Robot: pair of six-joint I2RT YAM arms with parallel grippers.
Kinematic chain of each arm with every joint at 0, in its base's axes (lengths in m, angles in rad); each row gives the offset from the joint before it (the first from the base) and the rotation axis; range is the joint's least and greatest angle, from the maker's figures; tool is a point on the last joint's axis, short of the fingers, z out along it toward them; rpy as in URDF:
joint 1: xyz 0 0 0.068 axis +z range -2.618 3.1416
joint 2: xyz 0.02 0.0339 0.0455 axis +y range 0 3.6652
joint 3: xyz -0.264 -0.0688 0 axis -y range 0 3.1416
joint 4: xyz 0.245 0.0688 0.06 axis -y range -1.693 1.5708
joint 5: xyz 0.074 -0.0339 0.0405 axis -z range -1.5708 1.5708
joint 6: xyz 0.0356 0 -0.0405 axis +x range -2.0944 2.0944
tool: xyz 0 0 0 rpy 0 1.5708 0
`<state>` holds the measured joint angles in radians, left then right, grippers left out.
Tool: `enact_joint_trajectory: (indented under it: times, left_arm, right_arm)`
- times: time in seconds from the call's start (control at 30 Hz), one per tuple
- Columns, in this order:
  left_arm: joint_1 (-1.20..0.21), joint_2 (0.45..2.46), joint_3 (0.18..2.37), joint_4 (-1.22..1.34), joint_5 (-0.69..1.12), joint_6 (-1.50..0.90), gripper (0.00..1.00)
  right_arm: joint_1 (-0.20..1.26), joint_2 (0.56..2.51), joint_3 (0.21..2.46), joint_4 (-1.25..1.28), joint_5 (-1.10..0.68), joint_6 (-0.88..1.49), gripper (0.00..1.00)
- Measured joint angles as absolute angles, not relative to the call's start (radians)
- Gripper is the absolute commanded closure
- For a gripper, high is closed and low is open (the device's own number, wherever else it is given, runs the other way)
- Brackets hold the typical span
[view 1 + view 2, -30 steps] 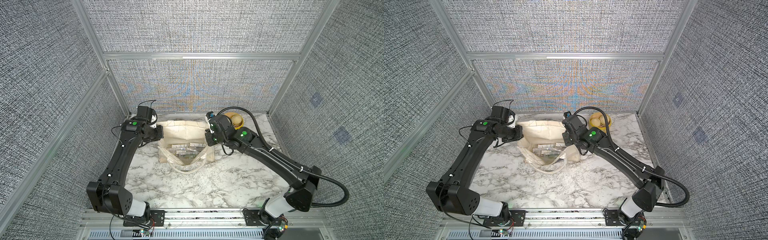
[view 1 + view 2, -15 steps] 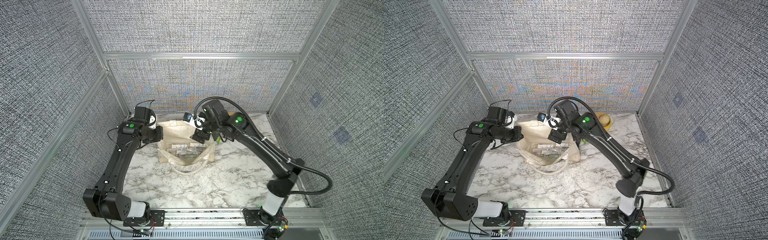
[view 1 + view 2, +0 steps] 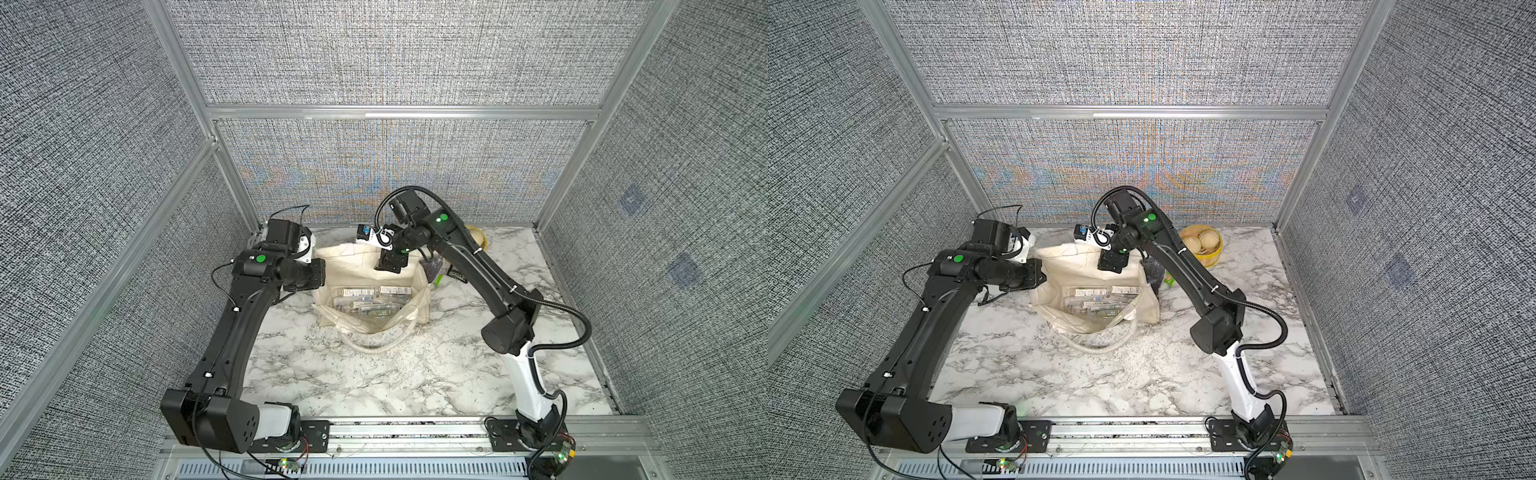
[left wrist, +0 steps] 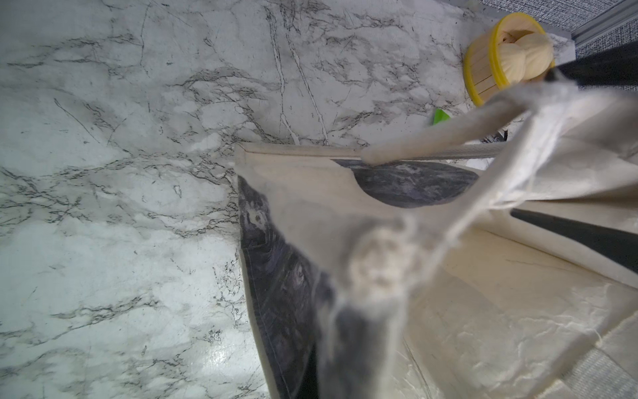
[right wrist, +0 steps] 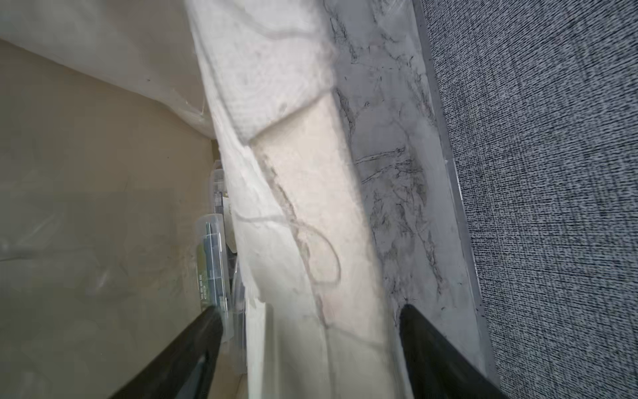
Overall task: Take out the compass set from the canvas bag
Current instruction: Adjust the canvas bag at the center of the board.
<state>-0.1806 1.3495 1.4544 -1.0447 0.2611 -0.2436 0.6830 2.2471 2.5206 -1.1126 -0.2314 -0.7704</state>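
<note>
Two tools work the canvas bag (image 3: 336, 266): left tool (image 3: 319, 272) clenched on its rim, right tool (image 5: 310, 349) released astride the far rim; next, reach the compass set (image 3: 365, 300) inside.

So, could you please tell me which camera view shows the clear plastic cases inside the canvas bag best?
Both top views look straight into the open canvas bag, showing the clear plastic cases fully. The right wrist view catches only a sliver of them past the bag's rim. The left wrist view shows none of the cases.
</note>
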Motion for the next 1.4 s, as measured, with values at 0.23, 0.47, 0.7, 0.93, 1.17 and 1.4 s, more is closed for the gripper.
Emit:
enact_joint_trajectory:
  times: [0.23, 0.47, 0.7, 0.93, 1.17, 1.4]
  left_arm:
    - [-0.181, 1.347, 1.432, -1.033, 0.249, -0.235, 1.00]
    - [-0.181, 1.320, 1.428, -1.037, 0.237, -0.237, 1.00]
    - [-0.181, 1.295, 1.418, -1.077, 0.237, -0.248, 1.00]
    - [-0.184, 1.240, 1.346, -1.052, 0.220, -0.271, 1.00]
    - [-0.186, 1.235, 1.352, -1.031, 0.194, -0.299, 0.90]
    - [-0.181, 1.245, 1.356, -1.145, 0.211, -0.315, 0.69]
  right_arm:
    - [0.690, 2.188, 2.460, -1.071, -0.184, -0.757, 0.83]
    - [0.697, 2.140, 2.386, -0.987, -0.111, -0.731, 1.00]
    - [0.686, 2.143, 2.399, -0.936, -0.027, -0.651, 1.00]
    - [0.673, 2.123, 2.410, -0.932, -0.028, -0.603, 1.00]
    - [0.651, 2.117, 2.394, -0.934, -0.040, -0.582, 1.00]
    - [0.651, 2.072, 2.302, -0.896, 0.080, -0.556, 1.00]
